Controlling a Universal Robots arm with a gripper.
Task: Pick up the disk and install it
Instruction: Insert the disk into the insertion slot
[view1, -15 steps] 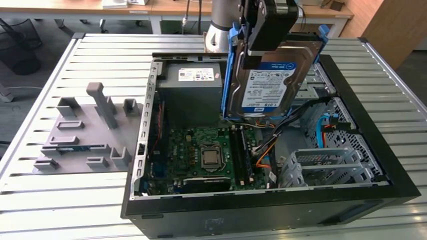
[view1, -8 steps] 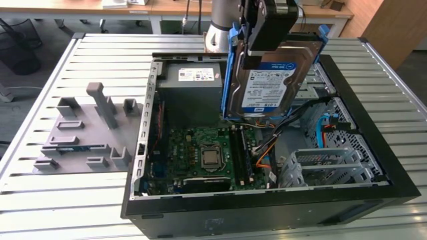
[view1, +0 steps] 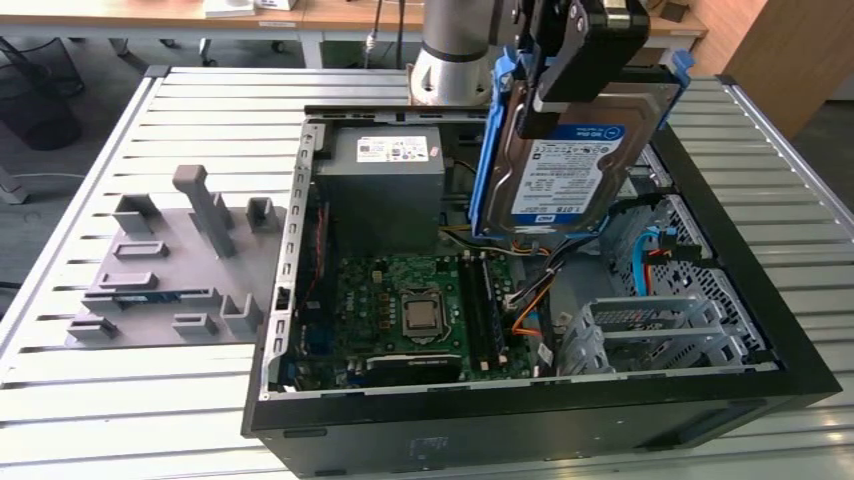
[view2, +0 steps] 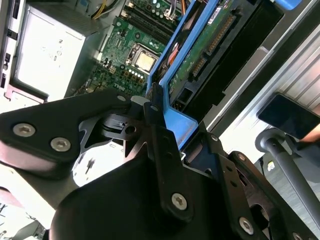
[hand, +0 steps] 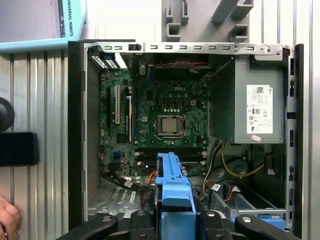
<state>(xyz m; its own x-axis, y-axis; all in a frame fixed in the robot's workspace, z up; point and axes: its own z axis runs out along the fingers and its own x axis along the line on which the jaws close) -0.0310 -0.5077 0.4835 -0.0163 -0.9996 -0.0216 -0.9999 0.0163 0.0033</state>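
Jaws: we see the black linkages closed on the end of the blue carrier (view2: 172, 120), one finger (view2: 156, 112) flat against its edge.
Disk (view2: 205, 45): held inside that carrier with its green circuit-board side turned toward us, a row of connector pins visible.
Motherboard (view2: 125, 50): we see it beyond the disk, inside the open case, with a silver processor (view2: 145, 61) in its socket.
Power supply (view2: 47, 55): a pale grey box beside the motherboard.
Tabletop (view2: 295, 70): we make out pale slatted metal outside the black case wall.
Dark flat device (view2: 292, 116): lies on the tabletop, near a grey tube (view2: 287, 160).
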